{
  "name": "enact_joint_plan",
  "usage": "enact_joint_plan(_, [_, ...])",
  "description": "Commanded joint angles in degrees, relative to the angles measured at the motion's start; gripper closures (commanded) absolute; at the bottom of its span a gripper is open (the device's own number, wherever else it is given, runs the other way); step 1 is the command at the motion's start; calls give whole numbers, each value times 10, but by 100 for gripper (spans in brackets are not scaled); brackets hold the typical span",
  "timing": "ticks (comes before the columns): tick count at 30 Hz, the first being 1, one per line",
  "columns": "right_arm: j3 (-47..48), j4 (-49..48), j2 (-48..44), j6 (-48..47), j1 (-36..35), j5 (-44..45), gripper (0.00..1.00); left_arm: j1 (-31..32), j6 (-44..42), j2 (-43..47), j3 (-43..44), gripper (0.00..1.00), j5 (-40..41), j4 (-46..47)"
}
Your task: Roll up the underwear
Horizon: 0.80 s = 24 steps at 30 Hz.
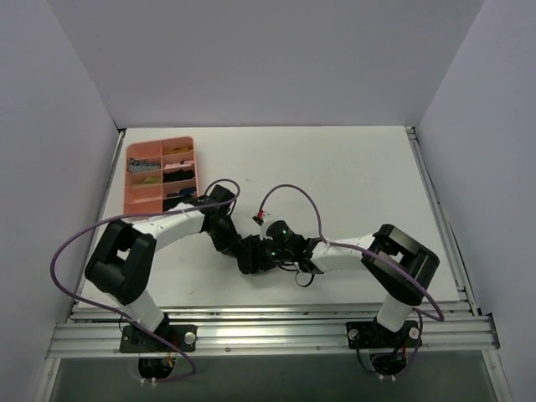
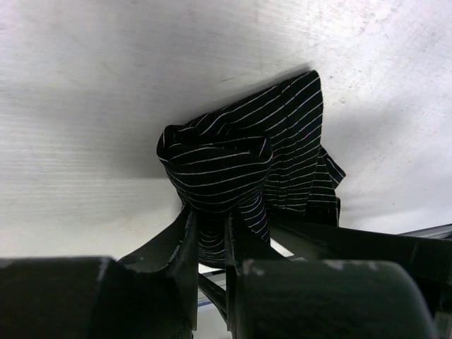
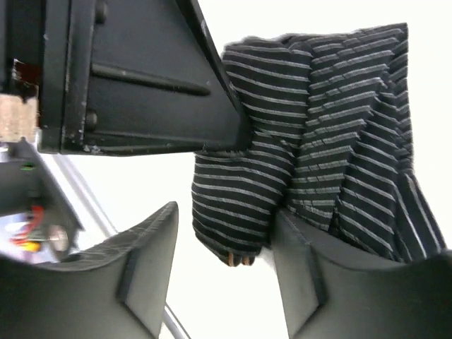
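The underwear (image 1: 252,255) is a black bundle with thin pale stripes, lying near the table's front middle between both grippers. In the left wrist view the underwear (image 2: 233,159) is bunched into a loose roll, and my left gripper (image 2: 212,220) is shut on its near end. In the right wrist view the underwear (image 3: 318,120) hangs between the spread fingers of my right gripper (image 3: 226,229), which is open. The fabric touches the right finger (image 3: 311,261). A small reddish-brown bit (image 3: 237,260) shows at the roll's tip. The left gripper's black body (image 3: 134,78) lies against the fabric.
A pink divided tray (image 1: 134,177) with several small garments stands at the back left. Metal rails (image 1: 268,327) run along the table's near edge. Purple cables (image 1: 293,194) loop over both arms. White walls stand on three sides.
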<state>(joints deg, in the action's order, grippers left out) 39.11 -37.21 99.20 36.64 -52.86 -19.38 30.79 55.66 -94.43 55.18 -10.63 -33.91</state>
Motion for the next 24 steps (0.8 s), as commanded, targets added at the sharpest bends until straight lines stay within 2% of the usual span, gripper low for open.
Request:
enact_joint_plan(1, [24, 282, -37, -68, -3, 118, 49, 23, -39, -66, 10, 88, 53, -63])
enact_joint_plan(8, [115, 383, -72, -100, -36, 235, 43, 48, -47, -107, 70, 89, 63, -114])
enact_joint_plan(13, [177, 424, -45, -115, -108, 322, 42, 54, -49, -138, 95, 89, 62, -140])
enact_joint_plan(24, [256, 445, 32, -157, -154, 396, 42, 56, -50, -158, 127, 89, 56, -167])
